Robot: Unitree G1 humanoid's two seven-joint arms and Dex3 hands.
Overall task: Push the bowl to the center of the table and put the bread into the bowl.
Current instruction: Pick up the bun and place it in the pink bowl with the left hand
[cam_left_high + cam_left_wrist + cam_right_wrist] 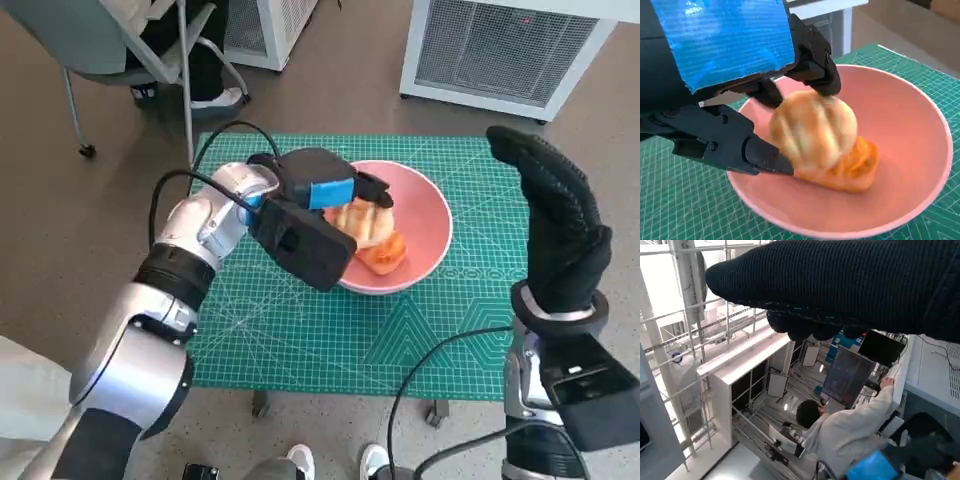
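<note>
Pink bowl (425,215) holds bread (372,235); left hand (325,190) fingers pinching it; right hand (555,215) fingers spread, empty.

One bowl (425,225) sits on one green mat (300,330) — and in it lie two pieces of bread (372,235). Two hands show — the left hand (325,190) and the right hand (555,225). At least two people are near.

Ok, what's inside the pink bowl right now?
The bread lies in the pink bowl, with the left hand reaching in and its fingers round it. The bowl's floor under the bread is covered.
</note>
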